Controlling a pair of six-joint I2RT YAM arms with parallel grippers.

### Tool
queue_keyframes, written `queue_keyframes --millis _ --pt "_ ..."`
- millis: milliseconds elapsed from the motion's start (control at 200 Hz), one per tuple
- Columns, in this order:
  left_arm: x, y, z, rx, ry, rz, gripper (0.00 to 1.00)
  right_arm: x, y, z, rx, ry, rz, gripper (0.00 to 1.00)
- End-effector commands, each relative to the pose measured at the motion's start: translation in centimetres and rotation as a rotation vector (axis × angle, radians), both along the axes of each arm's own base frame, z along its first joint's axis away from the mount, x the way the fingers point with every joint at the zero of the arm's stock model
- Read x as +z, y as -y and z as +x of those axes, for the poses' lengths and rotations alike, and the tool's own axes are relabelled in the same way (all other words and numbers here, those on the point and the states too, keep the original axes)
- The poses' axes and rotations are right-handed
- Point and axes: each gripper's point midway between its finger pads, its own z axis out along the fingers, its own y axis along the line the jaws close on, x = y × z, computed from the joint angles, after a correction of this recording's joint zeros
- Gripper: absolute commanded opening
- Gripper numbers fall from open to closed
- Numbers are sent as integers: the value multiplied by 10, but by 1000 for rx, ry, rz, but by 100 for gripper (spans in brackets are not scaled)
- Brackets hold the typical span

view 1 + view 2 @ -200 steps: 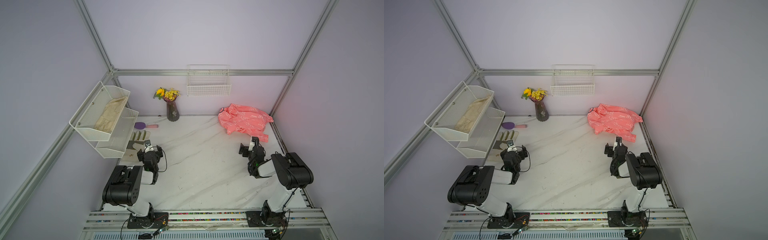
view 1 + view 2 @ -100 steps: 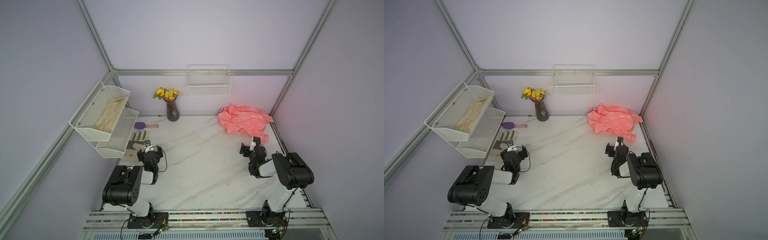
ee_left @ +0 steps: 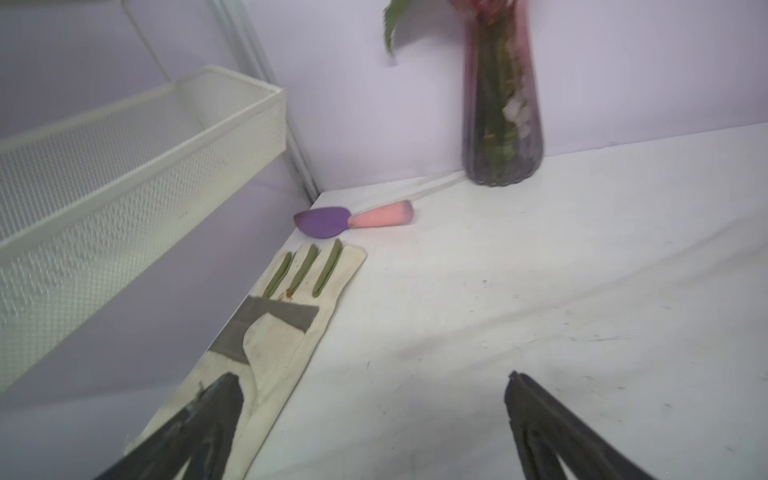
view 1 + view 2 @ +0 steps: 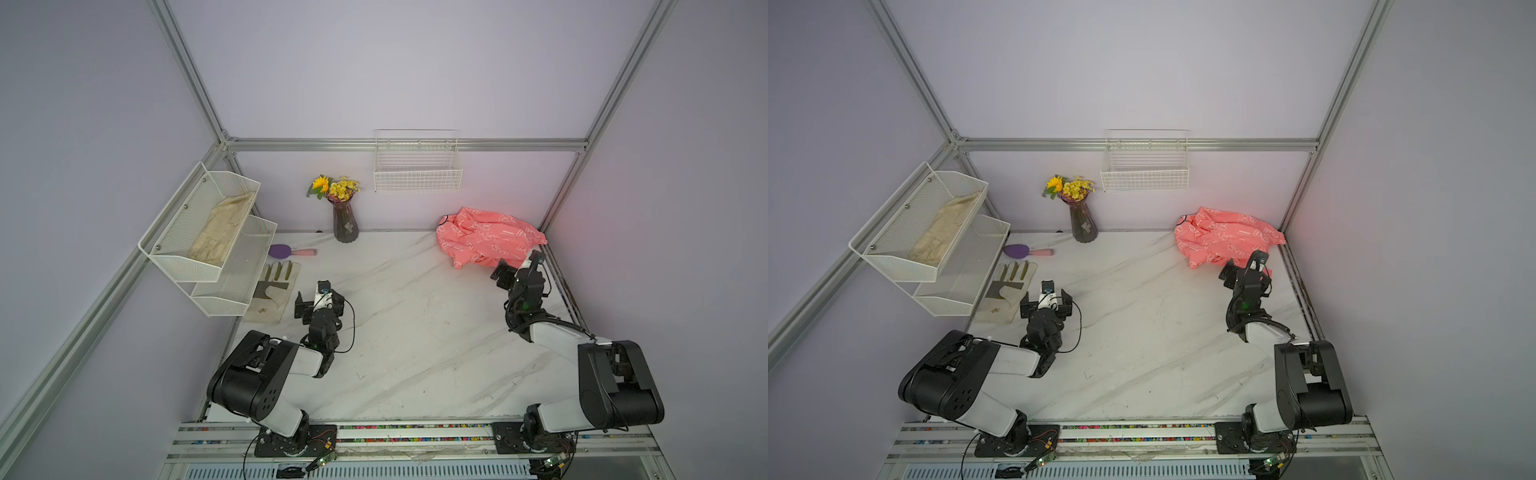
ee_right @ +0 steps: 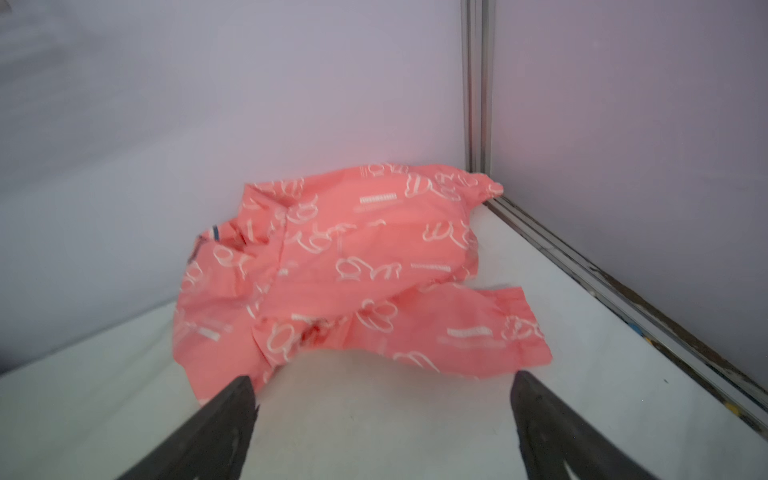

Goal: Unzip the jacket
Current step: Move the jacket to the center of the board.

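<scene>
**Task object.** The jacket is located at the far right corner of the marble-patterned table, close to the back wall and the right frame rail. It lies crumpled in a heap, with one sleeve extended toward the right rail in the right wrist view. The front zipper cannot be made out among the folds.

**Right end effector.** The right gripper is positioned just in front of the jacket's near edge, pointing toward it. Its jaws are spread wide and nothing is held between them. One fingertip overlaps the hem in the wrist view; whether contact is made cannot be determined.

**Left end effector.** The left gripper is positioned on the left half of the table, well apart from the jacket. Its jaws are likewise spread wide and empty. One finger is seen above the cuff end of the work glove, which lies flat along the left table edge.

**Other items.** A purple-and-pink brush lies beyond the glove's fingertips. A vase of flowers stands against the back wall. A beige cloth rests in the upper tier of the mesh shelf.
</scene>
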Motion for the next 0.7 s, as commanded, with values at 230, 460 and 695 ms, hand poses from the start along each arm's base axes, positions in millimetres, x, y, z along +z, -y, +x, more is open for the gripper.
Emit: queue_keyframes --millis 230,460,695 --pt "73 52 14 -124 -81 -151 100 -108 -78 88 400 -383 429 97" --pt "67 112 -1 -448 -131 -175 100 -163 -105 131 519 -492 527 97" --pt "37 148 -15 -630 -209 -243 100 -189 -119 155 537 -512 528 86"
